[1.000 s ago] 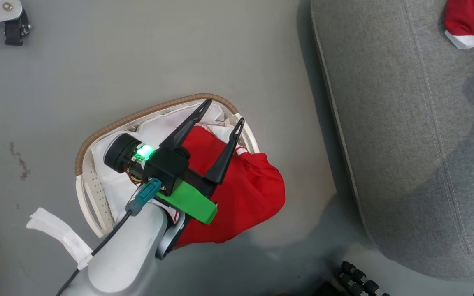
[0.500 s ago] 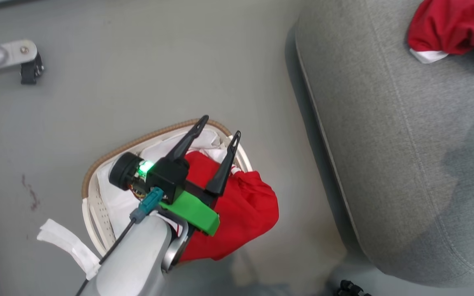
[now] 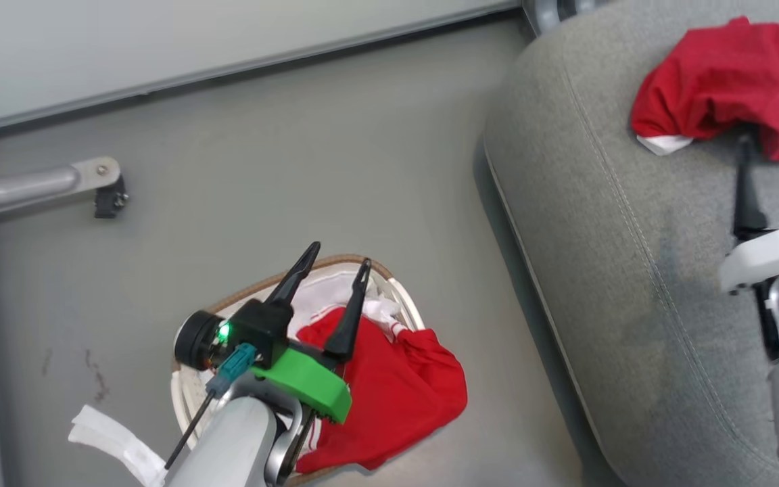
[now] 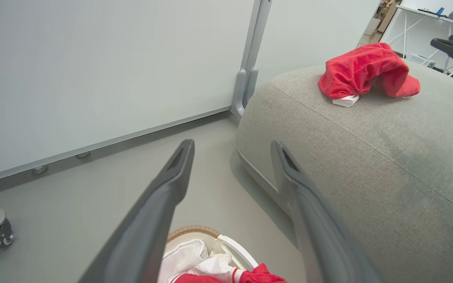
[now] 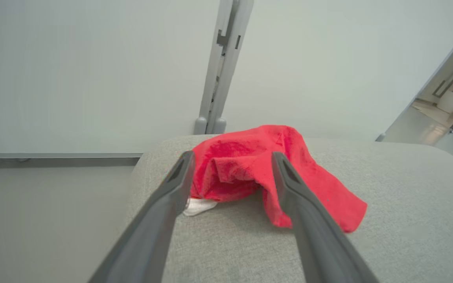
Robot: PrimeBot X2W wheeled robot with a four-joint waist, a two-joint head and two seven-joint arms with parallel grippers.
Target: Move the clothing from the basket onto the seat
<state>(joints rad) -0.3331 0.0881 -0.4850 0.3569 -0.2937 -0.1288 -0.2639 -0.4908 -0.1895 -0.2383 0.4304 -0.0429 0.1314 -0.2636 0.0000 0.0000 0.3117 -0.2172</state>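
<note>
The grey seat carries one crumpled red piece of clothing with a white cuff near its far corner. My right gripper hovers just in front of it, open, and the garment lies loose between and beyond its fingers. On the floor stands the basket with its brown rim, white liner and more red clothing spilling over its right side. My left gripper is open above the basket with nothing in it. The left wrist view shows the basket rim below and the seat to the right.
A pale wall panel with a baseboard runs along the back. Left of the basket, a grey metal leg with a black caster stands on the floor. A white tag is attached to my left arm's cable. A vertical post stands at the seat's far corner.
The head camera has swung up and back, so the wall now shows. My right gripper has come into view, open, beside the garment on the seat. The left gripper stays open over the basket.
</note>
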